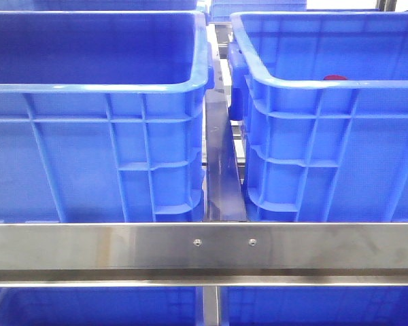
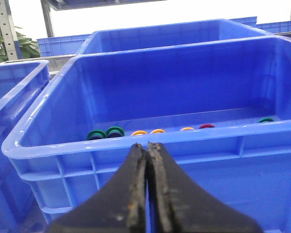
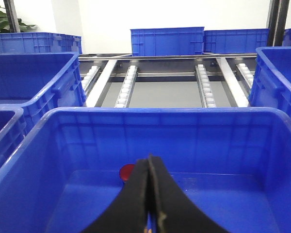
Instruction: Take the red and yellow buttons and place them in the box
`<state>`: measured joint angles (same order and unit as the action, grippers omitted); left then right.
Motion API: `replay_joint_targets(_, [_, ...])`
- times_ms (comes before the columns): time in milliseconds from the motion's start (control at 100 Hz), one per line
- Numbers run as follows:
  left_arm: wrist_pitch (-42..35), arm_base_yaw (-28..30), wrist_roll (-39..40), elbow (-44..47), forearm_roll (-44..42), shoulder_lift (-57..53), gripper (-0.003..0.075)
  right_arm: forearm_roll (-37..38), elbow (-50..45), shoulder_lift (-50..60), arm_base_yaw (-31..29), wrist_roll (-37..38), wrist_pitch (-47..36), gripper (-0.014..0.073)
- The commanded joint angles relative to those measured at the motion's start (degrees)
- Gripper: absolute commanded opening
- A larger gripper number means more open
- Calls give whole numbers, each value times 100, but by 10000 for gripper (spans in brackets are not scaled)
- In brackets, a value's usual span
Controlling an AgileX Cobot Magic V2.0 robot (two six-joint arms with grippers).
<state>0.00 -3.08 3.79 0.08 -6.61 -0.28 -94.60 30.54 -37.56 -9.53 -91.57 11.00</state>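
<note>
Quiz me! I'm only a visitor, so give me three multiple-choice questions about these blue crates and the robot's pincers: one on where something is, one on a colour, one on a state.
1. In the right wrist view, where is the red button?
A. On the crate's floor
B. On the rollers
C. Between the fingers

2. In the left wrist view, what colour are the two rings at the far left of the row in the blue crate?
A. White
B. Green
C. Pink

3. How does the left gripper stand?
A. Wide open
B. Holding a ring
C. Shut and empty

Answers: 1 A, it lies inside the crate beyond the right gripper. 2 B, both are dark green. 3 C, the black fingers meet with nothing between.
</note>
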Motion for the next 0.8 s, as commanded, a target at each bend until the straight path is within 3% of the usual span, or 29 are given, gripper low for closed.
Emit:
replay_joint_targets(0, [-446,8,4,240,64,-198,-19,-144,156,30,11,-15,121,-57])
replay_joint_targets(260, [-446,8,4,240,64,-198,-19,-373,156,30,11,-7,123,-57])
replay_joint_targets(370, [-446,8,4,240,64,-198,-19,-107,156,30,11,355,123,-57])
replay_joint_targets(490, [-446,8,4,240,64,-198,-19,902,156,50,11,1380,123,-57])
replay_joint_targets(790, [-446,8,4,240,64,-198,-19,4790,156,430,12,5037,-41,-57])
